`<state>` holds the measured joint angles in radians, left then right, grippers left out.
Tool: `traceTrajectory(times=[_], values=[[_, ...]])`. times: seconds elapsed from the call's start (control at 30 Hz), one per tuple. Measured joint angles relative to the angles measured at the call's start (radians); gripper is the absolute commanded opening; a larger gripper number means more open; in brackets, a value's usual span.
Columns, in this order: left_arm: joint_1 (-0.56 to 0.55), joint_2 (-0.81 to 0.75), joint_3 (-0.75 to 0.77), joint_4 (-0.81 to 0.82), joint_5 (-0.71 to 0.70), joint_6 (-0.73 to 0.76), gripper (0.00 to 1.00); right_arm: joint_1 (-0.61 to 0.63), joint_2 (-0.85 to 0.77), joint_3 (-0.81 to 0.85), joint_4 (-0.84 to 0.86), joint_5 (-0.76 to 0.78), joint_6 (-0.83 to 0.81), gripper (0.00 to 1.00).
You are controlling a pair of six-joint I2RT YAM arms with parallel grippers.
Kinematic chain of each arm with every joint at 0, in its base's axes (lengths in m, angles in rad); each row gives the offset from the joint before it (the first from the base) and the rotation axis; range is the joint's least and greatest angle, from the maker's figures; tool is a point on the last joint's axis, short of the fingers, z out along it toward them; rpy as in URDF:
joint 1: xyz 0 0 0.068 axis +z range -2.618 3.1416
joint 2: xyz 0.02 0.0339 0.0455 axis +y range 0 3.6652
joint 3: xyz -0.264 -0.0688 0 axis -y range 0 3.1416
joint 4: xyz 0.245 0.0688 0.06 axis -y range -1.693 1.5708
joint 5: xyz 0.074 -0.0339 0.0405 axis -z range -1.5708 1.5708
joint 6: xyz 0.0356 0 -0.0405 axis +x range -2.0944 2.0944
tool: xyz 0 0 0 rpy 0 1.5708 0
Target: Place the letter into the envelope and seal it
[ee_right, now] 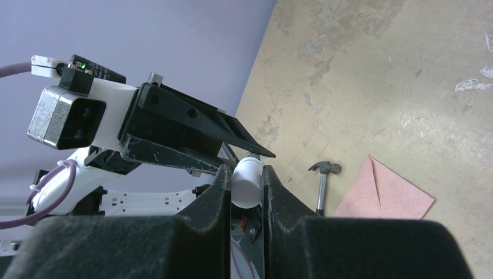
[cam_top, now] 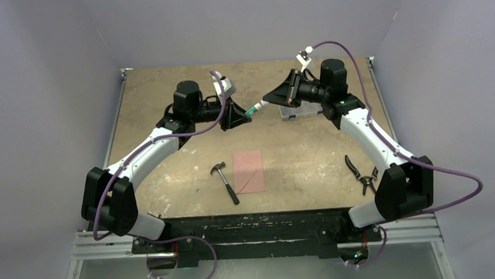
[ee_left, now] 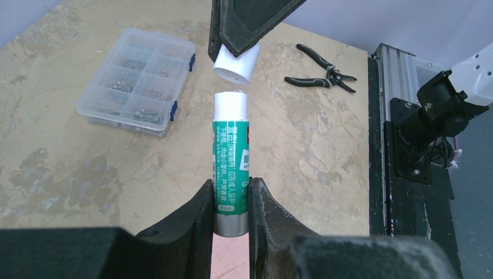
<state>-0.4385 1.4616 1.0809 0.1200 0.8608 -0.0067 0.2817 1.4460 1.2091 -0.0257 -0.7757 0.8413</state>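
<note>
Evidently, step: glue was uncapped, sealing likely in hand.
Left gripper (ee_left: 231,189): clamped round the glue stick (ee_left: 231,157).
Right gripper (ee_right: 245,171): pinched its cap (ee_right: 245,187).
Envelope (cam_top: 248,171): lay beside hammer (cam_top: 225,181); letter unseen.
Next: glue needed lowering onto it.

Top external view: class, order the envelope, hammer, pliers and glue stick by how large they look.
1. envelope, clearly largest.
2. hammer and pliers: alike in length, so not ranked against each other.
3. glue stick, smallest, partly hidden.
</note>
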Motion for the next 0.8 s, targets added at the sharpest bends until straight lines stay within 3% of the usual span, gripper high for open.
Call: traceTrajectory(times=[0.53,0.8], values=[[0.001,0.0,-0.03,0.094,0.013,-0.084,0.0,0.021,0.008,-0.007,0.062,0.0,0.016,0.0],[0.001,-0.007,-0.032,0.065,-0.019,-0.043,0.0,0.027,0.008,-0.007,0.036,0.03,0.014,0.0]])
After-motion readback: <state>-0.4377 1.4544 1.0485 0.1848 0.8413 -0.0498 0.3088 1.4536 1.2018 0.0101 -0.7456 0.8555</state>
